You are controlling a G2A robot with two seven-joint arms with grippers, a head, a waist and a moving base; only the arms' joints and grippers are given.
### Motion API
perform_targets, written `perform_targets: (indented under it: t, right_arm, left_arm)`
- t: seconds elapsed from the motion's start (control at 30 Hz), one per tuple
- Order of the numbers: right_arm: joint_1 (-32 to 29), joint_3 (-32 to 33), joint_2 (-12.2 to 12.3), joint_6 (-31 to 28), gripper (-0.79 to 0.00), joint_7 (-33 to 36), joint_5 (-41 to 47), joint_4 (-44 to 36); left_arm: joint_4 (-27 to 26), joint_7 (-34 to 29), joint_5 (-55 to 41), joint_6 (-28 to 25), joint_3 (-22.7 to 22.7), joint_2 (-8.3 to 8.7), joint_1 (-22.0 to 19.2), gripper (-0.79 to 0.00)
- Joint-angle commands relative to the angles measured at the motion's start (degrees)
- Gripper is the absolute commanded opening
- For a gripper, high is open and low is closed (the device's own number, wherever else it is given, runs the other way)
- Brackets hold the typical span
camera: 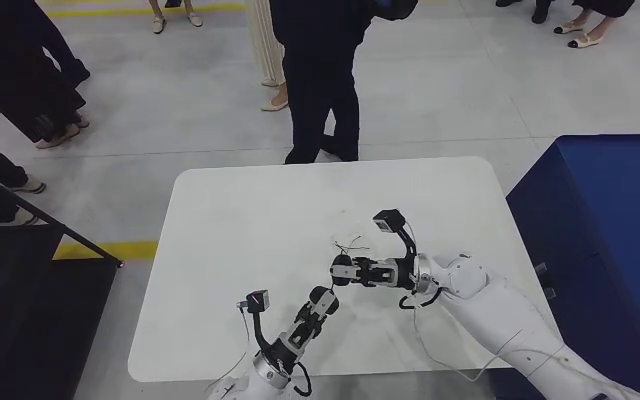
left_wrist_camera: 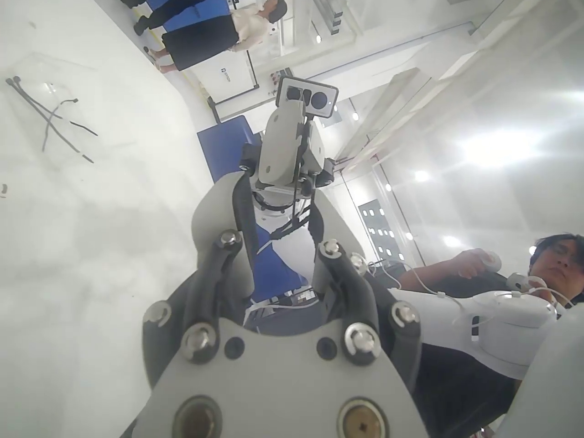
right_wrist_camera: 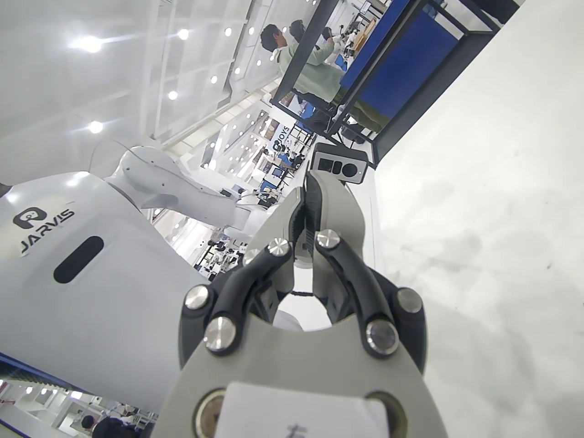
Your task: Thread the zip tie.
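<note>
My left claw (left_wrist_camera: 273, 191) is partly open and closing, with nothing yet gripped between its fingers. It hangs over the white worktop (camera: 230, 230), between the middle and the near edge. My right claw (right_wrist_camera: 306, 198) has its fingers pressed together. It sits just beyond the left one, near the worktop's middle.

The other thin black plastic zip ties (camera: 350, 243) lie in a small loose cluster on the worktop, just past my right claw toward the far edge and touching neither claw. I judge the task to be under way: one tie is already picked out, held in my right claw, so that its tail can go through its head. The next move calls for my left claw to close on the tie that my right claw holds, so that head and tail can be lined up.

The left wrist view separates the cluster into individual ties (left_wrist_camera: 50, 116), crossed over one another on a clear plastic sheet (left_wrist_camera: 41, 70). The top view gives only a faint tangle there. The right wrist view shows a thin dark ribbed strand across the gap near my right fingers' roots. I cannot tell whether it is a tie.
</note>
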Motion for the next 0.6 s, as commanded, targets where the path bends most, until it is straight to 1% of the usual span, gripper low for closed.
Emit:
perform_targets:
  t: [0.0,0.17,0.2,0.23,0.4,0.47,0.5,0.53,0.57]
  right_arm:
    - [0.0,0.2,-0.1,0.1,-0.785,0.3,0.0,0.1]
    - [0.0,0.6,-0.4,0.3,-0.785,0.9,-0.2,0.3]
    - [0.0,0.7,-0.5,0.6,-0.548,0.9,-0.4,0.4]
    - [0.0,0.7,-0.5,0.6,0.000,0.9,-0.6,0.4]
    - [0.0,0.7,-0.5,0.6,0.000,0.9,-0.6,0.4]
    - [-0.2,1.9,-0.3,2.8,0.000,-0.9,-0.6,0.8]
    - [-0.4,2.9,-0.1,4.2,0.000,-1.2,0.4,0.8]
    - [-0.8,3.7,0.2,6.6,0.000,0.0,2.4,0.9]
    - [-0.8,4.7,0.6,10.1,0.000,2.2,4.4,1.3]
  left_arm:
    - [0.1,0.3,-0.1,0.0,-0.1,-0.04,-0.1,-0.785]
    - [0.2,0.0,-0.8,-0.1,-0.5,-0.01,0.1,-0.785]
    - [0.2,-0.3,-1.1,0.0,-0.7,0.02,0.2,-0.785]
    - [0.3,-0.5,-1.7,0.1,-0.9,0.04,0.3,-0.785]
    - [0.3,-0.6,-2.1,0.3,-0.9,0.05,0.3,-0.785]
    - [0.0,0.1,-1.4,0.3,-1.5,0.06,0.1,-0.785]
    - [-0.8,1.7,2.6,-0.1,-2.7,0.17,-0.1,-0.785]
    - [-1.8,4.3,8.6,-1.0,-3.8,0.29,0.3,-0.785]
    - [-3.2,8.8,15.6,-1.5,-5.1,0.33,1.2,-0.785]
